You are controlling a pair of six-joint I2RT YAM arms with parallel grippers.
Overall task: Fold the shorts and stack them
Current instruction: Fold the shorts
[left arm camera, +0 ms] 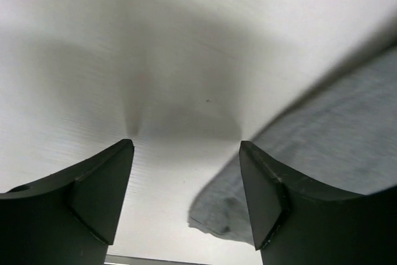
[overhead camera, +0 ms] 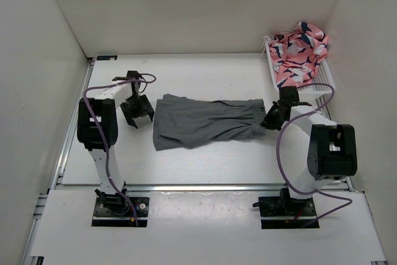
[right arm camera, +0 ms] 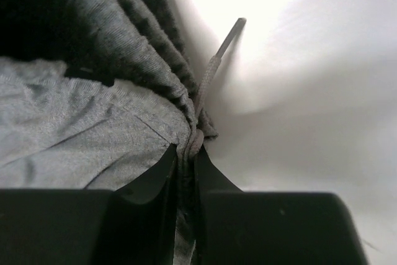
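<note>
The white table [overhead camera: 205, 156] fills the walled bay. The grey shorts [overhead camera: 201, 122] lie across its middle (waistband to the right, leg hems to the left), mostly flat and gathered narrow at the right end. Their drawstring [right arm camera: 222, 51] pokes out over the bare surface just beside the waistband. A white basket [overhead camera: 319, 90] sits in the far right corner, near the waistband end and well apart from the hems.

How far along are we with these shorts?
Early. The shorts lie on the table, folded in half lengthwise. In hand: the right hand is shut on the waistband by the drawstring; the left hand is open at the leg hem, gripping nothing. Left: further folding and stacking.
</note>
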